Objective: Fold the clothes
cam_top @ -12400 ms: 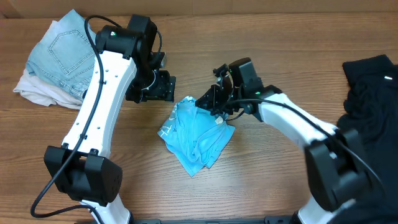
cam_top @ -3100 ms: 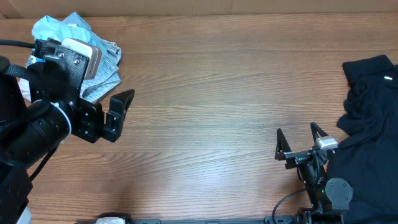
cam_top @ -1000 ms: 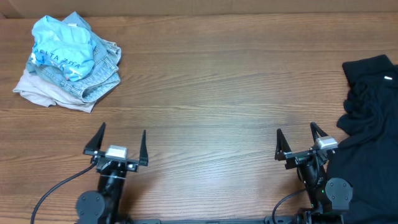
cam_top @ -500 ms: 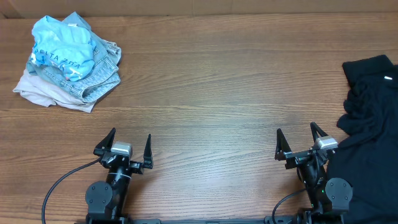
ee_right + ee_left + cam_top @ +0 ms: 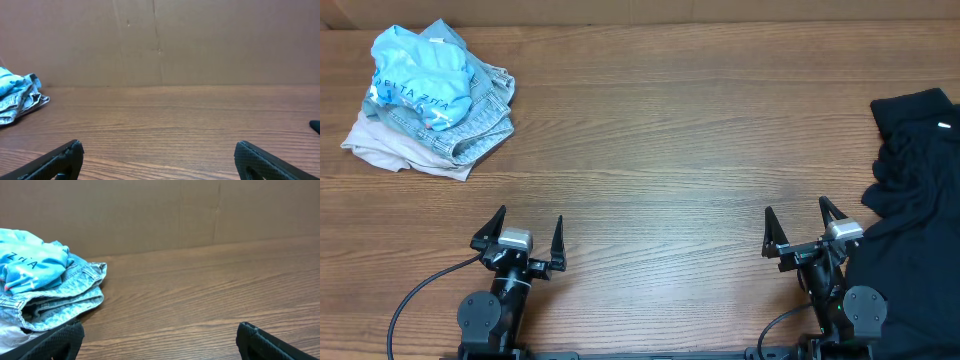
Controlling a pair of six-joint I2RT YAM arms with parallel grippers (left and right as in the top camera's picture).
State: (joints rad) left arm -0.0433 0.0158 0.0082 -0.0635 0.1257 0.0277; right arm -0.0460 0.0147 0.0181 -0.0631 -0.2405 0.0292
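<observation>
- Counter [image 5: 660,150] of brown wood lies in front of both arms. The wide middle part has nothing on it.
- Black garment [image 5: 910,150] is the biggest of the clothes. It lies crumpled just beside the right hand [image 5: 796,218], on that hand's right side. It runs long-ways from beside the arm to far out ahead of the hand. It does not look folded.
- Beige cloth [image 5: 380,150] lies far ahead of the left hand [image 5: 528,225] and off to its left. It is at the bottom of the stack there.
- Denim shorts [image 5: 485,120] lie on top of the beige cloth, far ahead and left of the left hand.
- Blue T-shirt [image 5: 420,75] sits on top of the shorts in a small bundle with white letters showing. I think it has had its turn.
- Right hand is spread wide and holds nothing. It is held well above the counter at the near edge and points forward.
- Left hand is spread wide too and holds nothing. It is well apart from all the clothes.
- Next, I think the black garment wants folding. The right arm is much nearer to it and would reach to its right. The left arm would have to cross the whole counter.
</observation>
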